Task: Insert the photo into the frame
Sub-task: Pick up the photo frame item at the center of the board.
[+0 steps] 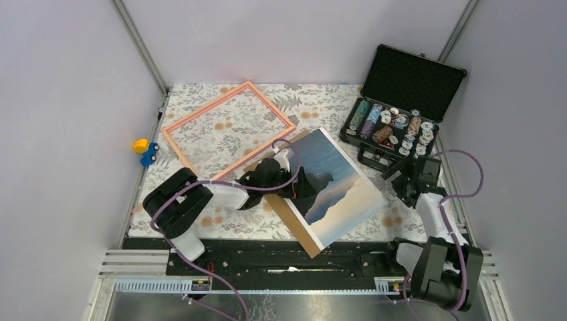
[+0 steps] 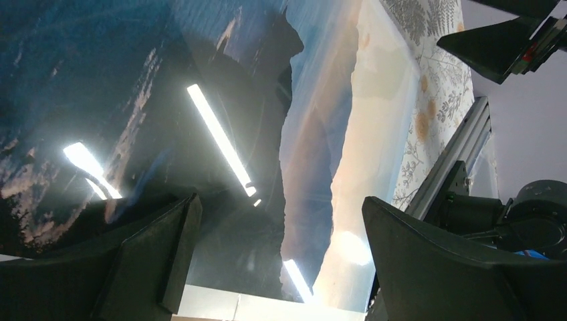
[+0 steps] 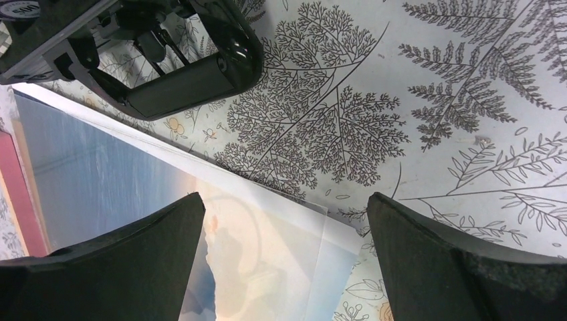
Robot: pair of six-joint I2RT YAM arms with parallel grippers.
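right gripper (image 3: 284, 200) above fern-print tablecloth (image 3: 468, 100)

The fern-print table (image 1: 321, 100) bears the pink frame (image 1: 231, 127) far left, the photo (image 1: 348, 187) on a brown board (image 1: 294, 221) near centre — an open poker-chip case (image 1: 408, 83) far right.

We see a white tablecloth printed with grey ferns and small orange flowers (image 1: 321, 100). At its far right corner stands an open black hard case (image 1: 414, 80), its lid tilted back and rows of round striped poker chips (image 1: 388, 127) in its tray. Just off the cloth's left edge lies a small yellow-and-blue plastic toy (image 1: 145, 151). At the middle of the cloth's near edge we see a strip of flat brown board (image 1: 299, 227).
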